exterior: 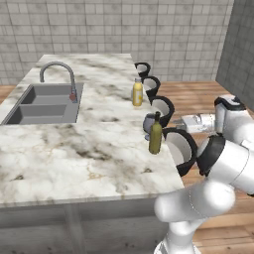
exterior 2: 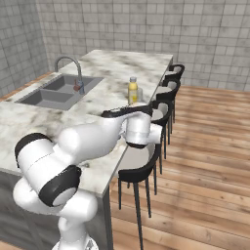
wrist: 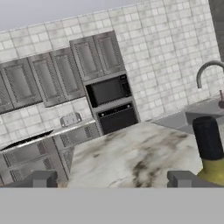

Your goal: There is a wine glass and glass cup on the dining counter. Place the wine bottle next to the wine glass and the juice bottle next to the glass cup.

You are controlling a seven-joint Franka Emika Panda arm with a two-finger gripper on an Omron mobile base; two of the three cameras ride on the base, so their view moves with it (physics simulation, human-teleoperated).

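The olive-green wine bottle (exterior: 155, 134) stands near the stool-side edge of the dining counter (exterior: 89, 149), with the stemmed wine glass (exterior: 149, 123) just behind it. Farther along that edge stands the yellow juice bottle (exterior: 137, 93) (exterior 2: 132, 90), and the glass cup (exterior 2: 140, 94) is right beside it. My gripper (exterior: 186, 123) hovers off the counter's edge over the stools, level with the wine bottle, and is open with nothing in it. In the hand view the gripper (wrist: 113, 179) faces across the marble. The wine bottle (wrist: 209, 144) lies outside the right fingertip (wrist: 181, 178).
Black stools (exterior: 171, 111) (exterior 2: 141, 166) line the counter edge under my hand. A steel sink (exterior: 44, 104) and faucet (exterior: 62, 69) sit on the far side of the counter. Grey wall cabinets and an oven (wrist: 111, 105) stand beyond.
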